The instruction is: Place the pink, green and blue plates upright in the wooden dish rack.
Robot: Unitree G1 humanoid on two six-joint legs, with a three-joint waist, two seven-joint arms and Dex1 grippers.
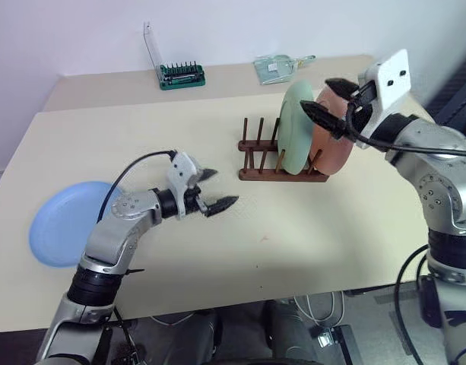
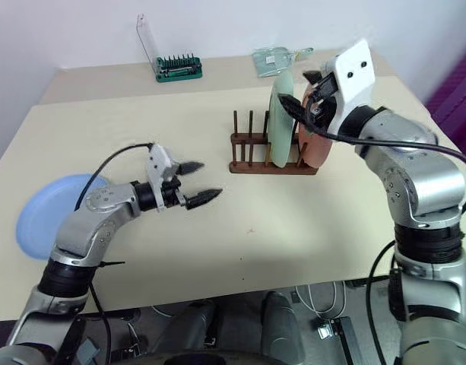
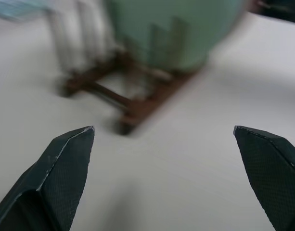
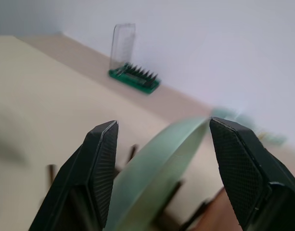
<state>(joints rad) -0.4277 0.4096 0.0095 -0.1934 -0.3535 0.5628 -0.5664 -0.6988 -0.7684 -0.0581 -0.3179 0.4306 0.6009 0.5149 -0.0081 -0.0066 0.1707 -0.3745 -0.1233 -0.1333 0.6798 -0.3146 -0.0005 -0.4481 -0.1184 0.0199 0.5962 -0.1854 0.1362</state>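
Left eye view: green plate point(image 1: 294, 128) and pink plate point(image 1: 333, 135) stand in the rack point(image 1: 282, 160); blue plate point(image 1: 64, 222) lies flat; left gripper point(image 1: 212, 190) and right gripper point(image 1: 329, 101) are both spread, empty.

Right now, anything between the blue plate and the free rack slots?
Only my open left gripper, above the table. The blue plate lies flat at the table's left edge; bare tabletop runs to the rack. Its left pegs are free; the green plate and pink plate fill the right slots.
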